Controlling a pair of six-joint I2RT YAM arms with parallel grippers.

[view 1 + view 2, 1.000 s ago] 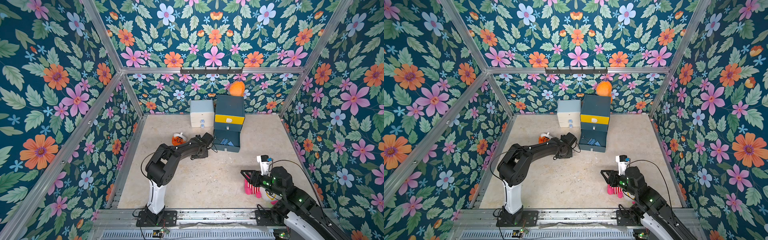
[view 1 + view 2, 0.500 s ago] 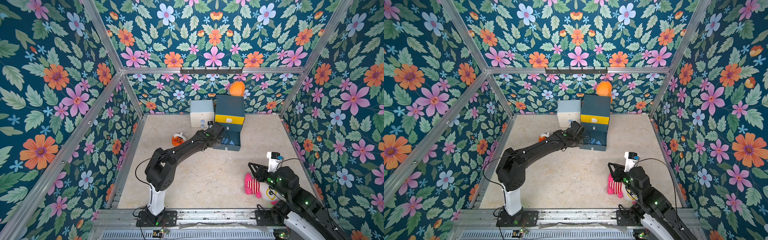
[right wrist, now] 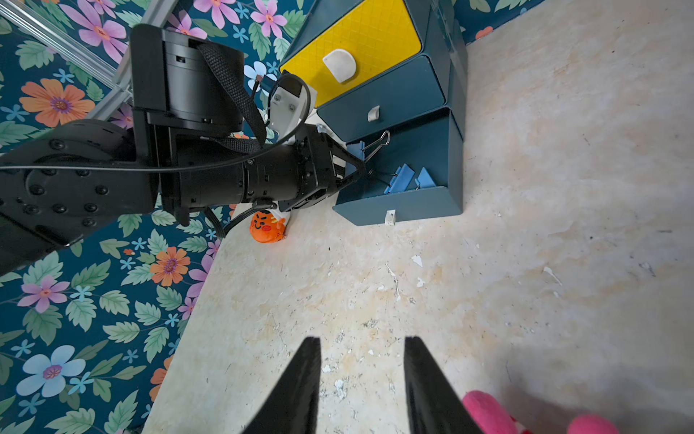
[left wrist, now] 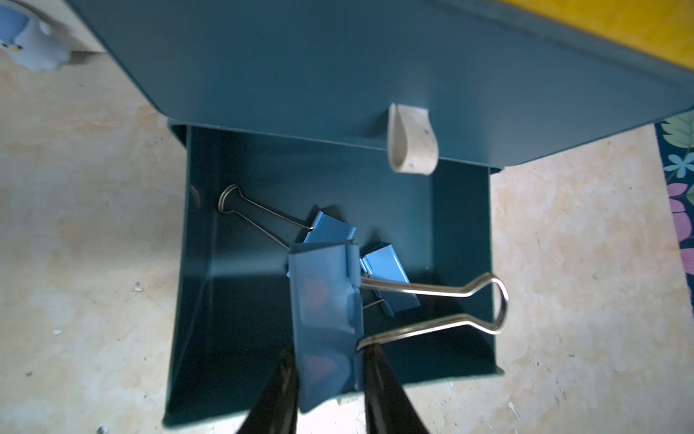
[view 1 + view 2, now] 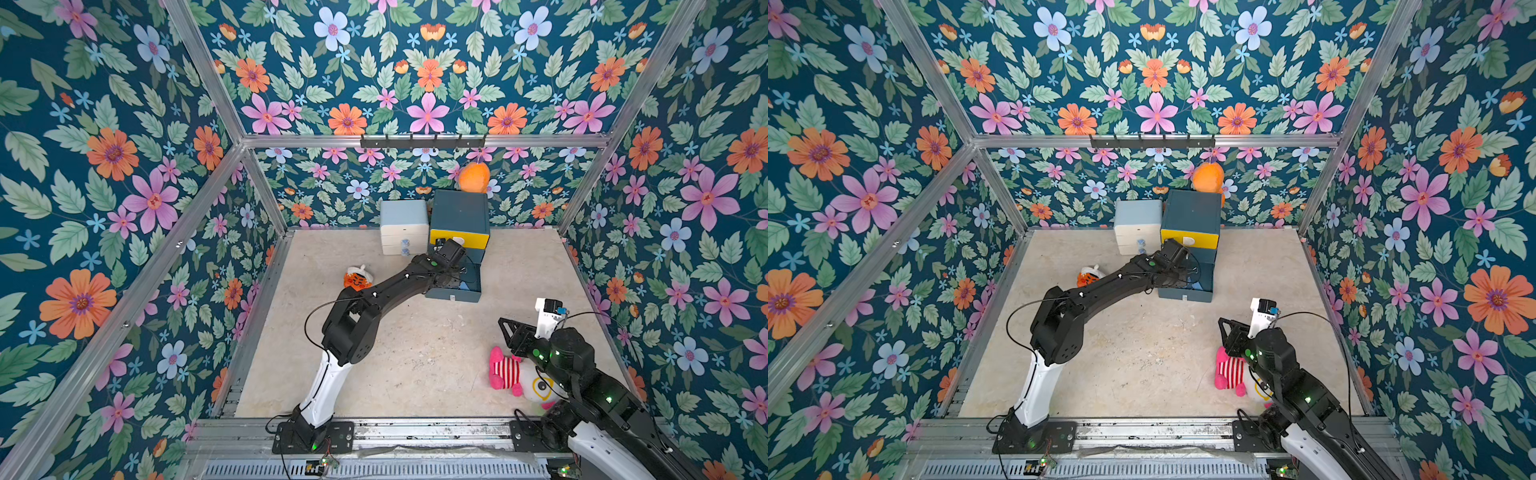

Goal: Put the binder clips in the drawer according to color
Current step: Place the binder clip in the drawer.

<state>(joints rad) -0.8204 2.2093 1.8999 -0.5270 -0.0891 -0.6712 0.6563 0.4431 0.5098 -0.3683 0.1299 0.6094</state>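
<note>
Since a second ago my left arm (image 5: 395,286) has stretched forward to the open bottom drawer (image 5: 453,296) in both top views. Left wrist view: my left end effector (image 4: 330,349) pinches a blue binder clip (image 4: 325,308) above two blue clips (image 4: 330,233) lying in that drawer. Right wrist view: my right end effector (image 3: 362,340) stands open, empty, over the table (image 3: 525,263).

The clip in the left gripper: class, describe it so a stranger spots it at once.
Find the dark cabinet with the yellow top drawer; its bottom drawer is open. Over it the left gripper pinches a blue binder clip; two others lie loose inside.
</note>
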